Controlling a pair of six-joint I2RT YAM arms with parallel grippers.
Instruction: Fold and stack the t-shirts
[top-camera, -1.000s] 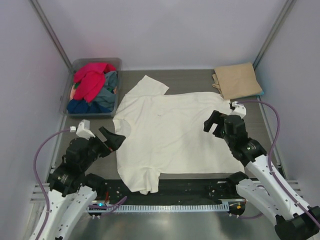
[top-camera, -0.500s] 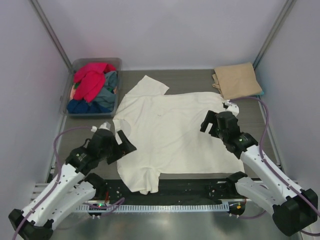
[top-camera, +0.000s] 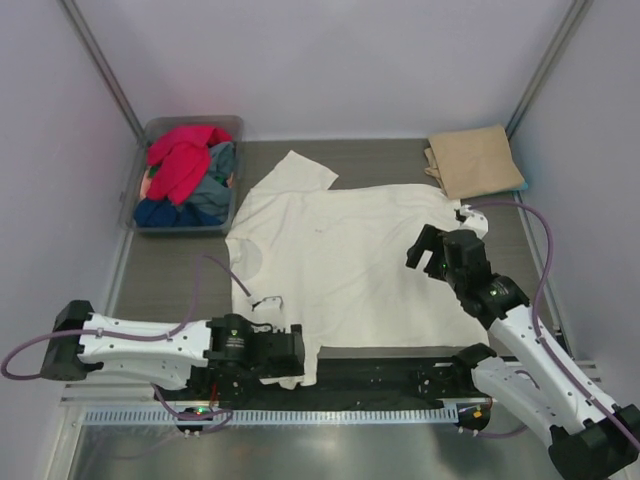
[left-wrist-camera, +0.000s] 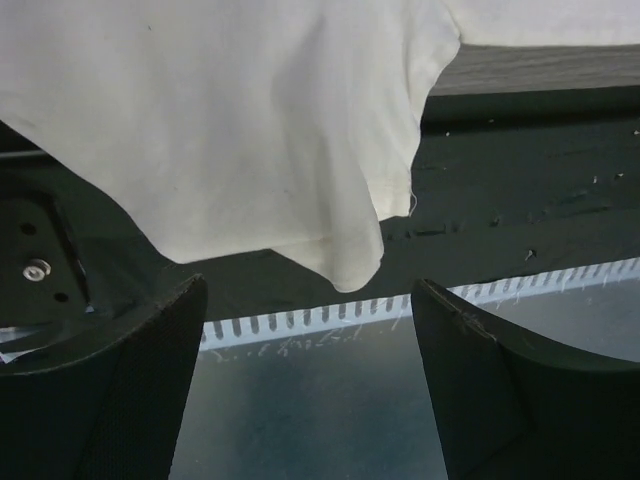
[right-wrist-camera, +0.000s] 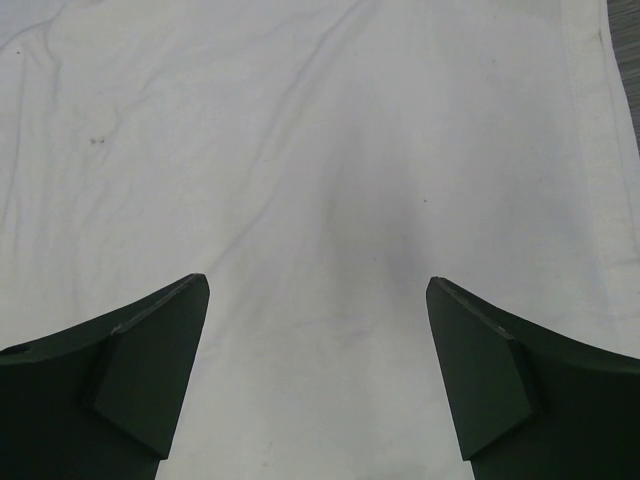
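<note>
Cream t-shirt (left-wrist-camera: 250, 130) lies just ahead of the wide-open, empty left gripper (left-wrist-camera: 308, 292)

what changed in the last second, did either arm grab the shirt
The left gripper swung from the left edge of the cream shirt down to the near edge of the table; its fingers stand open just short of the near sleeve. Nothing was gripped. The right gripper barely shifted, open above the shirt. Shirt, folded tan shirt and tub stayed put.

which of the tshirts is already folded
The tan-beige cotton t-shirt at the far right: a neat folded rectangle. The cream-white cotton t-shirt lies spread flat; the red and blue-grey shirts sit crumpled in the grey plastic tub.
</note>
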